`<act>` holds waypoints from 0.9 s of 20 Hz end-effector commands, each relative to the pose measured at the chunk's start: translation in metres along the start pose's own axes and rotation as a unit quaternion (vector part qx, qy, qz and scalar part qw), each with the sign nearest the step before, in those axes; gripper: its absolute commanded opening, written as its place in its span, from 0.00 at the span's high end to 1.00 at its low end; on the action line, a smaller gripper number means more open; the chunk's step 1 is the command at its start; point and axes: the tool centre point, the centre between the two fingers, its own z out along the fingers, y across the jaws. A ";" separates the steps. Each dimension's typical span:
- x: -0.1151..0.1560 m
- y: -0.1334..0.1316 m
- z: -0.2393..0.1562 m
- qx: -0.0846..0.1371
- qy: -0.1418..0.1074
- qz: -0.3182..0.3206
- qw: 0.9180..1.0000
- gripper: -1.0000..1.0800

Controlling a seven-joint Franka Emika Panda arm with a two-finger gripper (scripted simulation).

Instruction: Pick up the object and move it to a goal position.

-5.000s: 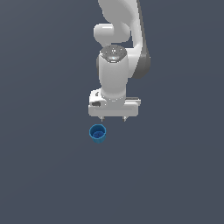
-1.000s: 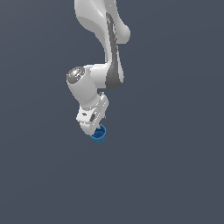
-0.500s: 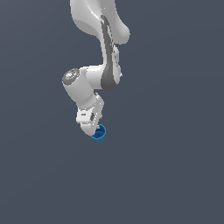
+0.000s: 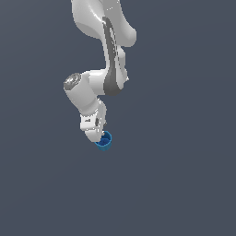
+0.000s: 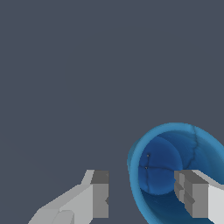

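Underneath, flat grey surface (image 4: 184, 184) — blue cup (image 4: 105, 141), fingers (image 5: 100, 194) straddling rim

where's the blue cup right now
In the exterior view the blue cup sits just below centre, at the tip of the tilted gripper. In the wrist view one finger is inside its rim, the other outside.

A bare simulated workspace, not a furnished room: flat, uniform slate-grey ground filling both views, without walls, furniture, horizon or texture. Smooth, shadeless rendering on the white Panda arm (image 4: 99, 69) and faceted polygon edges on the blue cup (image 5: 175, 170), marking a simulator's render.
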 end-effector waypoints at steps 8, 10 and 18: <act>-0.001 0.000 0.004 0.000 0.001 -0.008 1.000 0.38; -0.001 0.000 0.011 0.000 0.001 -0.008 1.000 0.38; -0.001 -0.001 0.031 0.000 0.002 -0.009 1.000 1.00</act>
